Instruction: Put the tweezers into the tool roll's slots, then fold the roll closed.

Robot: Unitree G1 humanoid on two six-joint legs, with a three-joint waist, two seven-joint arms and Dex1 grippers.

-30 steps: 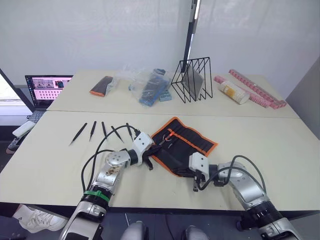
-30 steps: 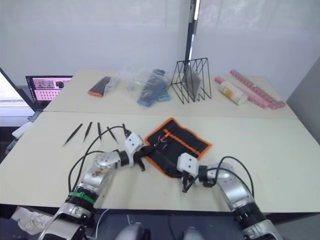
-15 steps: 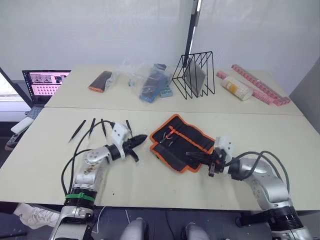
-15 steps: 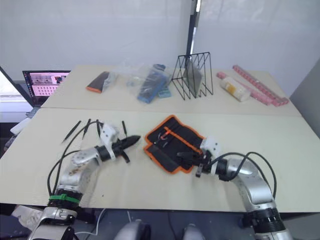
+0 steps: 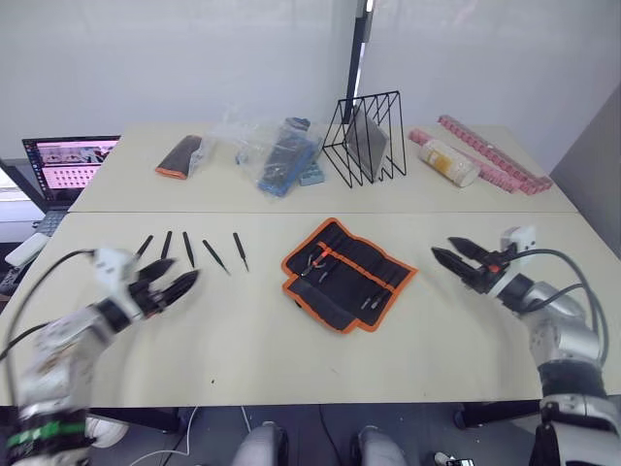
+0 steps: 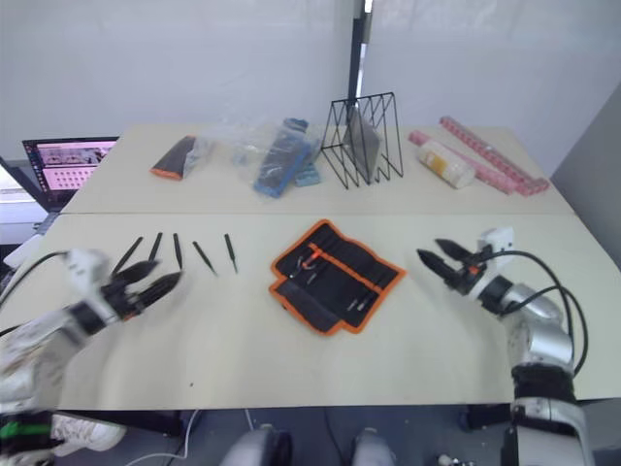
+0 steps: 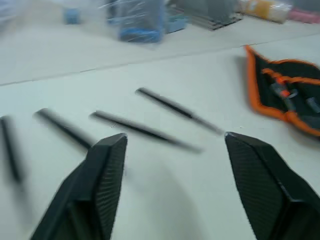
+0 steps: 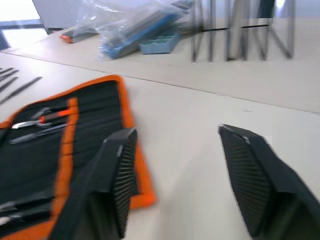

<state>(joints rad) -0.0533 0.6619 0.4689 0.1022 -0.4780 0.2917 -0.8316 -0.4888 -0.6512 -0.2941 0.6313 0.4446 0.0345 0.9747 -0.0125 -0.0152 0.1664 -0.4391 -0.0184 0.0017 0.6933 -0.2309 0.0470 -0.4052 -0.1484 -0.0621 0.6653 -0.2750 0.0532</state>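
The tool roll lies unrolled flat at the table's middle, black with orange trim, a few small tools in its slots. Several black tweezers lie in a row left of it, also ahead in the left wrist view as tweezers. My left gripper hovers open just in front of that row, holding nothing; its fingers stand wide apart. My right gripper is open and empty to the right of the roll, pointing toward it. The roll's orange edge lies ahead of the right fingers.
On the far table stand a black wire rack, clear bags with blue items, a small black-and-orange pouch, a pale tube and pink strips. A laptop sits off the left edge.
Both arms have pulled outward from the roll, left arm to the left, right arm to the right. Both grippers went from shut to open. The roll now lies flatter.
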